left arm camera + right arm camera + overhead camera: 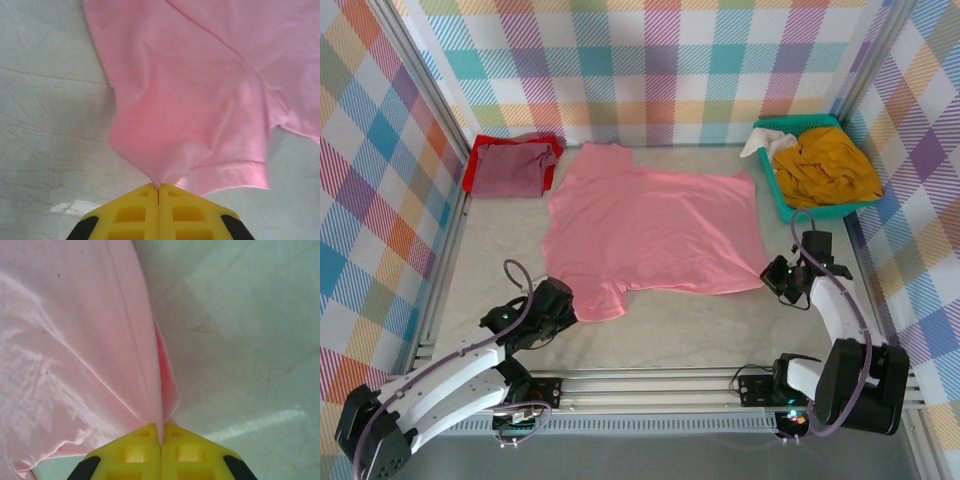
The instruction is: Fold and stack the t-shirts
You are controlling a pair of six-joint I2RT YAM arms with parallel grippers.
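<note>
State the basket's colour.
The basket is teal, clearest in the top view.

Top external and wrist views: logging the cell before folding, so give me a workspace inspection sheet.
Surface: pale table, creased covering.
Job's things: pink t-shirt spread mid-table; maroon t-shirt on red t-shirt far left; mustard t-shirt in teal basket.
Clutter: white cloth in basket.
Grippers: left gripper and right gripper shut on the pink t-shirt's near corners.
Cables: one cable looped at each arm.
Surroundings: plaid walls, metal frame.

Pink tee spread flat, maroon tee back-left
</note>
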